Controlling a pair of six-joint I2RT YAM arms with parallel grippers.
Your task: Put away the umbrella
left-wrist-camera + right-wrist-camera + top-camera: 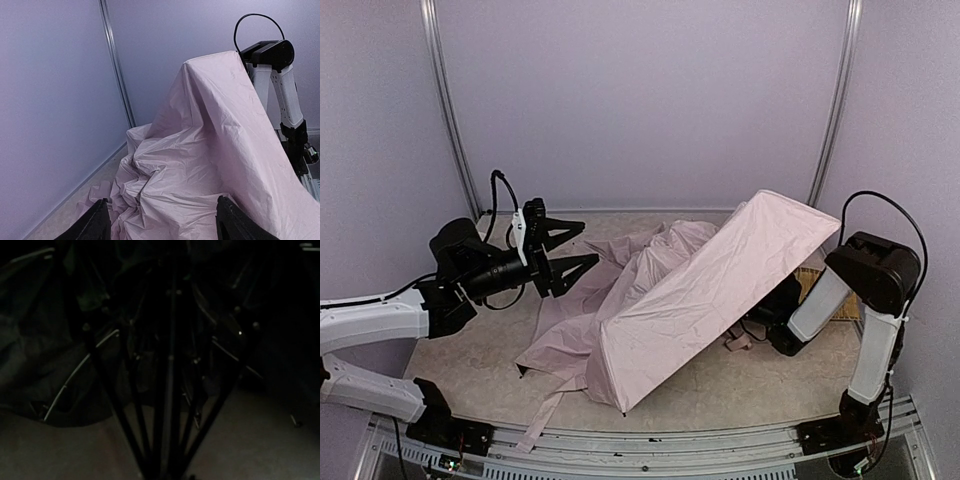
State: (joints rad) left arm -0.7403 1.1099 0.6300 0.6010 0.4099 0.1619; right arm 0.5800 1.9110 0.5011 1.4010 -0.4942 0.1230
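Observation:
The umbrella [700,290] lies half open on the table, its pale pink canopy crumpled at the left and raised like a tent at the right. My left gripper [588,243] hovers open just left of the crumpled fabric; in the left wrist view its black fingertips [100,215] frame the folds of the umbrella [200,150] without touching them. My right gripper [167,475] is under the canopy, hidden from above. The dark right wrist view shows the black shaft [171,365] and ribs converging at the jaws, which seem shut on the shaft.
A woven straw mat [812,285] peeks out beside the right arm [870,270]. A small pink strap [738,340] lies under the canopy's edge. Purple walls enclose the table on three sides, and a metal rail [650,445] runs along the near edge.

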